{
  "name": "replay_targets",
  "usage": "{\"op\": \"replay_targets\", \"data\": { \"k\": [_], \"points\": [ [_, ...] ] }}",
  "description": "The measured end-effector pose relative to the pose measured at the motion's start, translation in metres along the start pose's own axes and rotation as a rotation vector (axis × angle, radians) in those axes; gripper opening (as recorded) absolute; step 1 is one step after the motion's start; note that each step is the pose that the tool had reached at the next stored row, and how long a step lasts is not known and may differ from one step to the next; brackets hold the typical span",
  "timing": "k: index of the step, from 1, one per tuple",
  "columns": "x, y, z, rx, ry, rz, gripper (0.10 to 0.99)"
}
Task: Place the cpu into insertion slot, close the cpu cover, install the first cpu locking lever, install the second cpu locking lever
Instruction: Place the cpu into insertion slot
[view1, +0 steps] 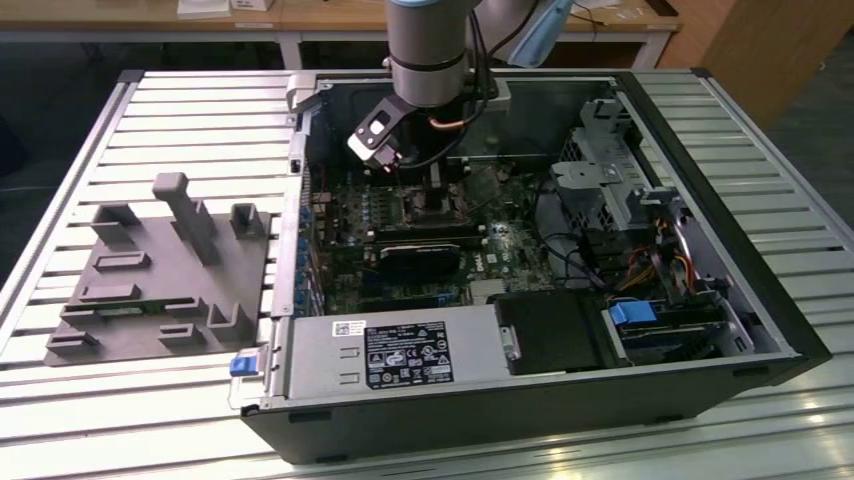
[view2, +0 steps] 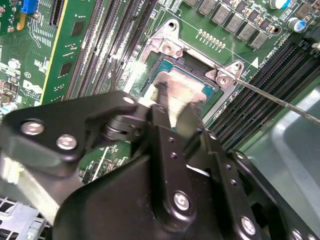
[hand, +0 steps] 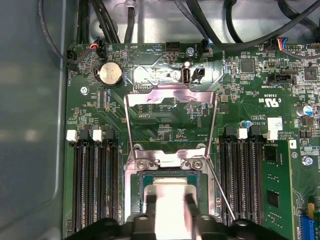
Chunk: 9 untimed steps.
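Note:
The cpu (hand: 170, 192), a small silver-grey square, sits between my gripper's (hand: 170, 202) two black fingers (hand: 149, 201), which are not yet shut on it. It is directly over the insertion slot (hand: 142, 180), whose dark frame and greenish edge show around it; I cannot tell whether it touches. In the second wrist view the cpu (view2: 176, 91) covers most of the insertion slot (view2: 167, 62). The cpu cover (hand: 172, 95) stands flipped open beyond the slot. Thin wire levers (hand: 215, 125) are swung free. In the exterior view my gripper (view1: 431, 196) reaches down inside the computer case.
Long black memory slots (hand: 95, 185) flank the socket on both sides. A coin battery (hand: 109, 75) and cables lie beyond the cover. A black heatsink block (view1: 427, 255), a power supply (view1: 387, 355), a drive cage (view1: 627, 185) and a grey fixture (view1: 160, 270) beside the case.

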<state>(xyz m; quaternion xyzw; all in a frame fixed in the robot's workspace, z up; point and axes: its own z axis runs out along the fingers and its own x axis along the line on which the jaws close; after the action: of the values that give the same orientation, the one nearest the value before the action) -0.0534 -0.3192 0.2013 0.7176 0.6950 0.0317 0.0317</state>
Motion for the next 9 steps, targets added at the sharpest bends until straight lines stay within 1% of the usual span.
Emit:
{"op": "replay_targets", "data": {
  "k": [2, 3, 5, 7, 8, 9],
  "points": [
    [0.0, 0.0, -0.0001, 0.0, 0.0, 0.0, 0.239],
    [0.0, 0.0, -0.0001, 0.0, 0.0, 0.0, 0.239],
    [0.0, 0.0, -0.0002, 0.0, 0.0, 0.0, 0.122],
    [0.0, 0.0, -0.0002, 0.0, 0.0, 0.0, 0.122],
    [0.0, 0.0, -0.0003, 0.0, 0.0, 0.0, 0.102],
    [0.0, 0.0, -0.0003, 0.0, 0.0, 0.0, 0.102]
  ]
}}
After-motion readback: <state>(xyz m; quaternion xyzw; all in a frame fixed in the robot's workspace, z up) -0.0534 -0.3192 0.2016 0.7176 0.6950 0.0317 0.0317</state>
